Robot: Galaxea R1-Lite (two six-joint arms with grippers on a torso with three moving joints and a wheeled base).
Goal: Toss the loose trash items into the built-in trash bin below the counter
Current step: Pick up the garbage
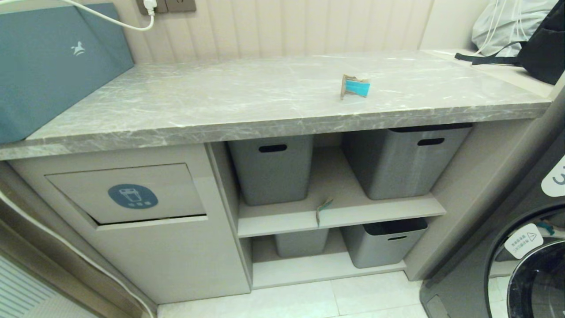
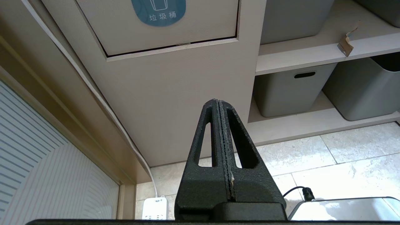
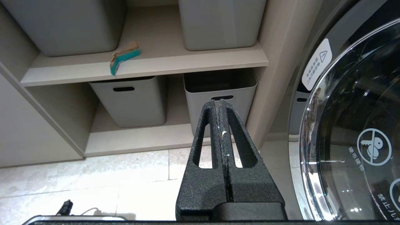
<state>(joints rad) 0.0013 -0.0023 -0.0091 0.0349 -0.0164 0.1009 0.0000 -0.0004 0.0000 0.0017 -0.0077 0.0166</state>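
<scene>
Up on the counter (image 1: 247, 95) sits a cardboard scrap (image 1: 354, 86), so the left gripper (image 2: 218, 104), pressed shut and holding nothing like the right gripper (image 3: 220, 104), should open wide before reaching.

- Bin flap (image 2: 162, 28): rounded blue sticker (image 2: 158, 11) with a white bin icon and the white characters "垃圾桶".
- Teal box (image 1: 53, 66) on the counter: small white rocking-horse logo (image 1: 78, 48), no words.
- Washer door (image 3: 353, 131): white label (image 3: 316, 64) with a warning triangle and small print too fine to read.
- Washer glass: round white no-key sign (image 3: 374, 147), with Chinese characters beside it that cannot be made out for certain.
- Washer top, head view: white tag (image 1: 557, 176), cut off, possibly a "3".
</scene>
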